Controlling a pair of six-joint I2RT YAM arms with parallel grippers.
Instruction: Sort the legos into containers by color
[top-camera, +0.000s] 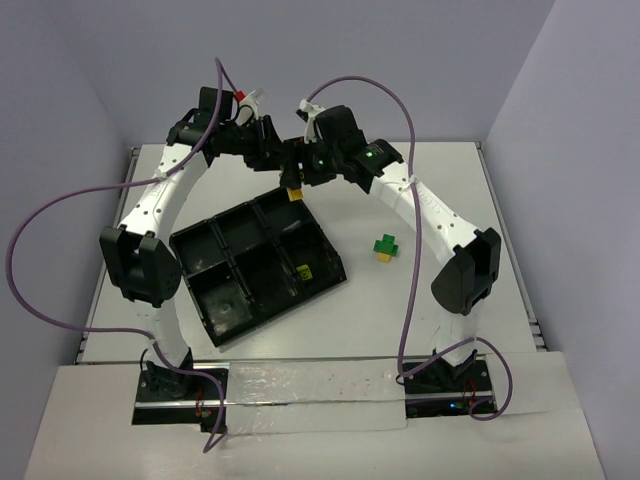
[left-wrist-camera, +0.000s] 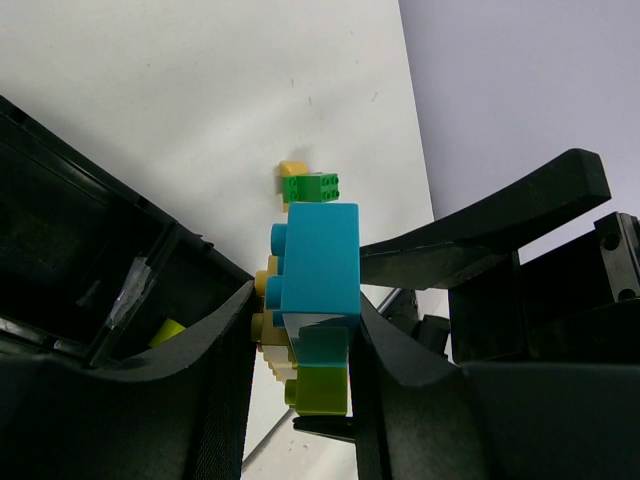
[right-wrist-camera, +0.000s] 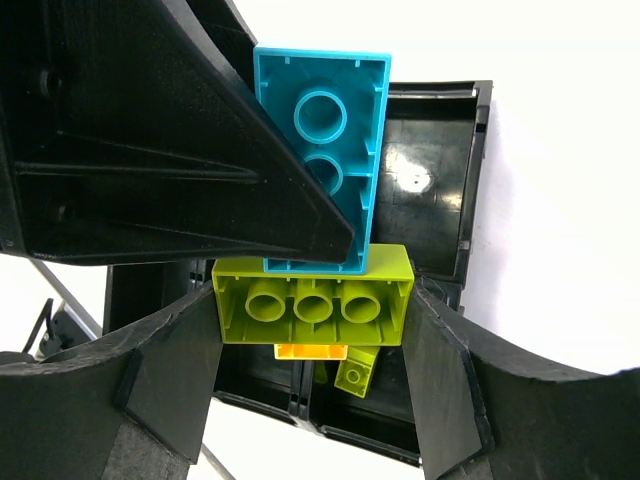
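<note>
With the left hand (left-wrist-camera: 307, 300) clamped on the blue brick (left-wrist-camera: 320, 255) and the right hand (right-wrist-camera: 312, 308) on the lime brick (right-wrist-camera: 300, 290) over the tray (top-camera: 193, 292), sudden separation could fling the yellow brick (right-wrist-camera: 311, 351) onto the desk (top-camera: 420, 300).

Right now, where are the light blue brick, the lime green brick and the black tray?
light blue brick (left-wrist-camera: 320, 255): left wrist view, on its broad side face.
lime green brick (right-wrist-camera: 315, 295): right wrist view, on its open underside.
black tray (top-camera: 262, 280): top external view, on a bare compartment floor.
</note>
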